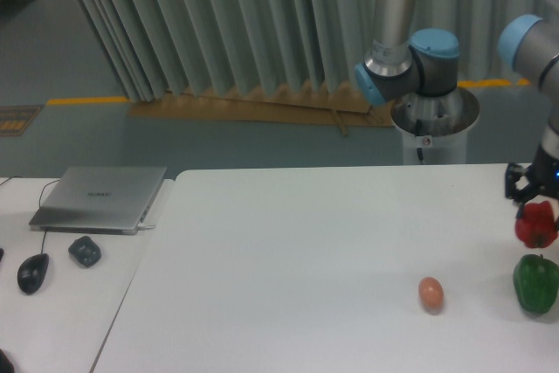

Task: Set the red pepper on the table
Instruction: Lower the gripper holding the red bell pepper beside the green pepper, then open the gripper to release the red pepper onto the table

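The glossy red pepper point(536, 224) hangs at the far right, just above the green pepper point(535, 282). My gripper point(532, 202) comes down from the upper right and is shut on the red pepper's top, its dark fingers on either side. The pepper looks lifted off the white table point(306, 259). The arm's base and elbow point(410, 67) stand behind the table's far edge.
A small brown egg point(430, 293) lies on the table left of the green pepper. On the adjoining desk at left are a closed laptop point(100, 197), a dark mouse point(33, 272) and a small dark object point(85, 251).
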### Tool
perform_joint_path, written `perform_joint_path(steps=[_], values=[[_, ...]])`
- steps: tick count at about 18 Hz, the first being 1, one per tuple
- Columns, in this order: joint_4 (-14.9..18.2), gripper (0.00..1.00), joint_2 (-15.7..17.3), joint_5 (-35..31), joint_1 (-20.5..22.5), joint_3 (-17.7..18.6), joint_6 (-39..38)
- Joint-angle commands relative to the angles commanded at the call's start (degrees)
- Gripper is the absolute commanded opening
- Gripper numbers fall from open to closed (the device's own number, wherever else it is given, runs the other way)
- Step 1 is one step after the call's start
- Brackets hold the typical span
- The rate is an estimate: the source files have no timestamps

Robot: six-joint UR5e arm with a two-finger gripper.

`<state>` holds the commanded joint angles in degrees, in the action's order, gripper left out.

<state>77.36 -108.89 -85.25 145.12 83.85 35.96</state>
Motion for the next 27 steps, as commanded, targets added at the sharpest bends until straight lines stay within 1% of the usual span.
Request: perform_joint_path(steps=[3,4,5,7,10,11,13,15,16,19,21,25,27], values=[[-2.99,0.59,-0.79,-0.44,-1.94,0.53,-1.68],[-4.04,0.59,-1.14,-0.53,-2.38,0.53,-3.51],[-5.27,0.59,-1.58,-0.53,-2.47,0.53,-5.53],[-8.08,0.59,-2.81,-1.57,-3.61,0.53,-7.04],[-8.53,0.59,-3.43,-3.25,-3.61,0.0,-7.13],[-10.36,0.59,-3.69,-4.21,-3.61,-0.35,-7.05],[-10.82,0.59,-4.14,-6.58,-3.53,-0.53,-7.04],[-11.79,0.59,-4.66,-6.85,-3.35,-0.27,-6.61],[-12.83,0.59,-5.1,-7.29,-3.35,-0.35,-6.08],[-13.11,0.59,-6.07,-9.93,-3.44,1.22,-5.9],[-12.93,0.59,-5.46,-9.23,-3.7,1.49,-6.08],[-12.84,0.59,-6.86,-8.52,-6.07,1.58,-7.22],[-12.76,0.59,-6.51,-8.44,-6.08,1.67,-7.31]])
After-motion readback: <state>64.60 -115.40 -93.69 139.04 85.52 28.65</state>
